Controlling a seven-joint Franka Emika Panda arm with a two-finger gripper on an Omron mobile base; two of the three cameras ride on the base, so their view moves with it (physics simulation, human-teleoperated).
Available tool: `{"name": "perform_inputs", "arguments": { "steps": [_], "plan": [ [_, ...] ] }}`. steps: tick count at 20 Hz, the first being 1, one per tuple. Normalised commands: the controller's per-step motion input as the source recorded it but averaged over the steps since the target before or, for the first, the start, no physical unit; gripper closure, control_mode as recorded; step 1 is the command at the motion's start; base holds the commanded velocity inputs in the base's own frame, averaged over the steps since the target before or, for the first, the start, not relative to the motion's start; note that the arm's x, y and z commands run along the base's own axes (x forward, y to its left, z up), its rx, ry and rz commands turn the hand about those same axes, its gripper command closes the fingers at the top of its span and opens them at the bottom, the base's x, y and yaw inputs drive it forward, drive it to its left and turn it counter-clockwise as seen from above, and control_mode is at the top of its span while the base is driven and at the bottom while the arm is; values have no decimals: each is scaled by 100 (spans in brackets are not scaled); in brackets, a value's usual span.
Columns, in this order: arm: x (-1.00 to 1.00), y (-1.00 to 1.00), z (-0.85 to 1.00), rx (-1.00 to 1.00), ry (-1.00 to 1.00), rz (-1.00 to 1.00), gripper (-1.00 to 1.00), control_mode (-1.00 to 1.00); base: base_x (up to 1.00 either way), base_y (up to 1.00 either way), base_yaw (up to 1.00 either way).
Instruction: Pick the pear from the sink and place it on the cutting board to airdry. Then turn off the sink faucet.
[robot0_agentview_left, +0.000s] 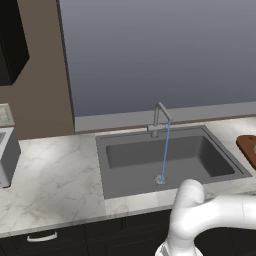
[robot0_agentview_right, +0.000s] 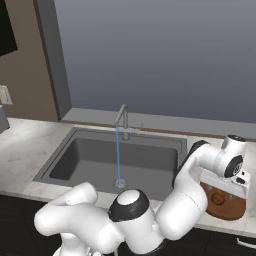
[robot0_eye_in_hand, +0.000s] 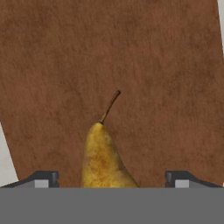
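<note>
The pear (robot0_eye_in_hand: 101, 157) lies on the cutting board (robot0_eye_in_hand: 131, 65), stem pointing away from the tool (robot0_eye_in_hand: 112, 178), whose two fingertips (robot0_eye_in_hand: 43, 179) stand spread wide on either side of the fruit with clear gaps and no contact. Bare wood surrounds the pear, the board's edge meeting pale bench (robot0_eye_in_hand: 5, 162) beside it. The board sits right of the sink (robot0_agentview_right: 90, 160), half hidden by the arm, while water runs from the faucet (robot0_agentview_right: 123, 120); no writing shows.
</note>
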Motion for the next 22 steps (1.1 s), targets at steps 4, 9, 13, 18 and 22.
{"name": "perform_inputs", "arguments": {
  "steps": [4,9,13,18,22],
  "plan": [
    [0,0,16,0,-1,0,-100,-100,0,0,0],
    [-16,1,43,0,-11,2,-100,-100,0,0,0],
    [-37,16,47,0,-16,7,-100,-100,0,0,0],
    [-54,36,34,-1,-21,8,-100,-100,0,0,0],
    [-52,59,29,-7,-20,11,-100,-100,0,0,0]
  ]
}}
